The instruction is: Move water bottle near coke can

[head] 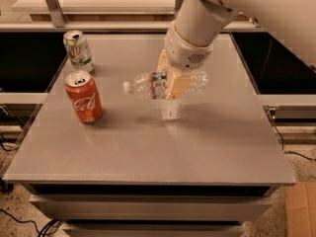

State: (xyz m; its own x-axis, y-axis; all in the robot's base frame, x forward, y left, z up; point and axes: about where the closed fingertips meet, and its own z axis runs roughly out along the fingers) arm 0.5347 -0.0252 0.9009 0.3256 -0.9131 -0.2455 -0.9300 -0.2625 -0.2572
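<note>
Clear water bottle (141,86), sideways in gripper (170,79)

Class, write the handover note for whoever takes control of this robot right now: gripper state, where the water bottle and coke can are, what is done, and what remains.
Gripper: shut on the water bottle, over the middle of the table.
Water bottle: held on its side, apparently just above the surface, cap pointing towards the coke can.
Coke can: upright at the table's left side, apart from the bottle. A white-and-green can stands behind it.
Done: bottle grasped and raised.
Left: carry it left, set it beside the coke can, release.
</note>
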